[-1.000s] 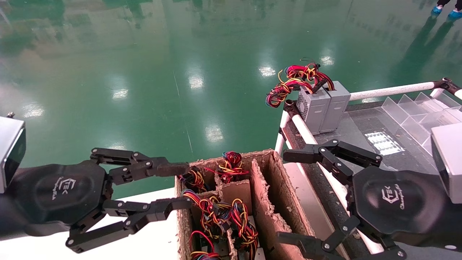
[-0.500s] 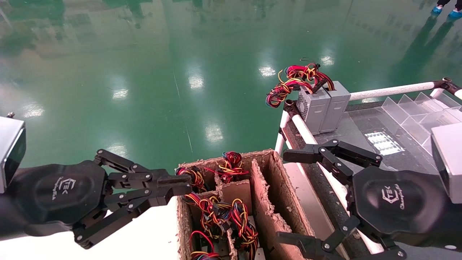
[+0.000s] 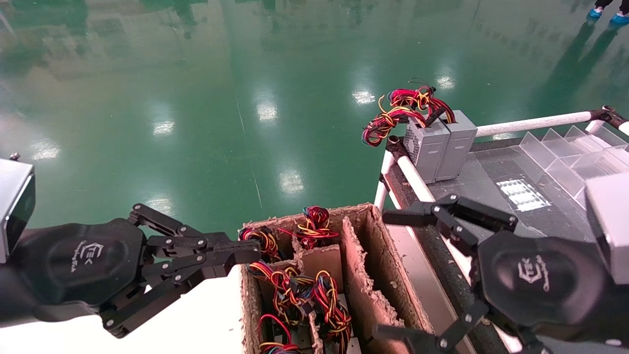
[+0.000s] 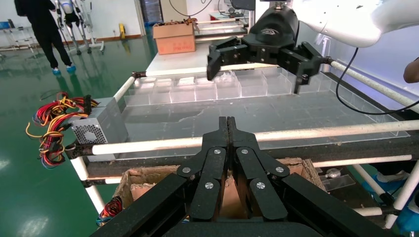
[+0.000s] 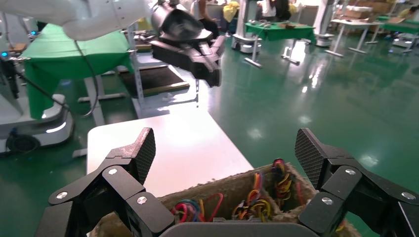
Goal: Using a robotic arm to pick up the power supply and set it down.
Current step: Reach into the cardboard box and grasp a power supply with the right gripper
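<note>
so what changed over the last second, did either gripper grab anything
No grab. The left gripper closed its fingers on nothing beside the far left corner of the cardboard box; they were about half open a second ago. The right gripper stays open and has shifted slightly, over the right side of the box. The power supplies on the rack's corner and the wire bundles in the box have not moved.

The power supply [image 3: 426, 150] was grey with a perforated vent face, its wires [image 3: 393, 115] red, yellow and orange. The cardboard box [image 3: 363, 265] was brown, holding red, yellow and blue wire bundles [image 3: 300, 290]. Both end effectors, left [image 3: 243, 254] and right [image 3: 393, 273], were black with white logos. The floor [image 3: 221, 98] was glossy green
</note>
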### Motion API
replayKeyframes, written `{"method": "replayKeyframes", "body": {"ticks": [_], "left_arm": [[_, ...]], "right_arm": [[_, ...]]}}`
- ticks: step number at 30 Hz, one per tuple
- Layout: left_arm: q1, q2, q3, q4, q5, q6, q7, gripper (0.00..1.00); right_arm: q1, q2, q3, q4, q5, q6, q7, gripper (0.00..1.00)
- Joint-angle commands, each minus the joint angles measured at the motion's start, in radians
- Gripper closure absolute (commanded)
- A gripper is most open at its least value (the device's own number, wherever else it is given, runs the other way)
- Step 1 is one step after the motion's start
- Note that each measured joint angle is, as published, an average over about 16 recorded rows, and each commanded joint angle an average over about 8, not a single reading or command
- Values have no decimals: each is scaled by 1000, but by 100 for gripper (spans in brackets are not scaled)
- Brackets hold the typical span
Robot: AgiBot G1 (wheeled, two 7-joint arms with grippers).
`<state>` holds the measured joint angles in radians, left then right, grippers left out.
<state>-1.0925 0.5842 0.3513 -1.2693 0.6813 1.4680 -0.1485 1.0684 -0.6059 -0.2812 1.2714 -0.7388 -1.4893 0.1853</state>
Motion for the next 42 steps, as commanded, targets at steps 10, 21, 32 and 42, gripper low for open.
{"method": "replayKeyframes", "body": {"ticks": [10, 21, 32, 42], "left_arm": [[0, 0, 0, 0, 0, 0, 0, 0], [0, 0, 0, 0, 0, 0, 0, 0], [0, 0, 1, 0, 0, 0, 0, 0], [0, 0, 1, 0, 0, 0, 0, 0]], "right_arm": [[-22, 16, -20, -19, -50, 8, 0, 0], [-5, -24, -133, -19, -234, -19, 25, 5], [10, -82, -214, -36, -326, -64, -50, 100], [11, -112, -232, -31, -362, -27, -79, 100]]}}
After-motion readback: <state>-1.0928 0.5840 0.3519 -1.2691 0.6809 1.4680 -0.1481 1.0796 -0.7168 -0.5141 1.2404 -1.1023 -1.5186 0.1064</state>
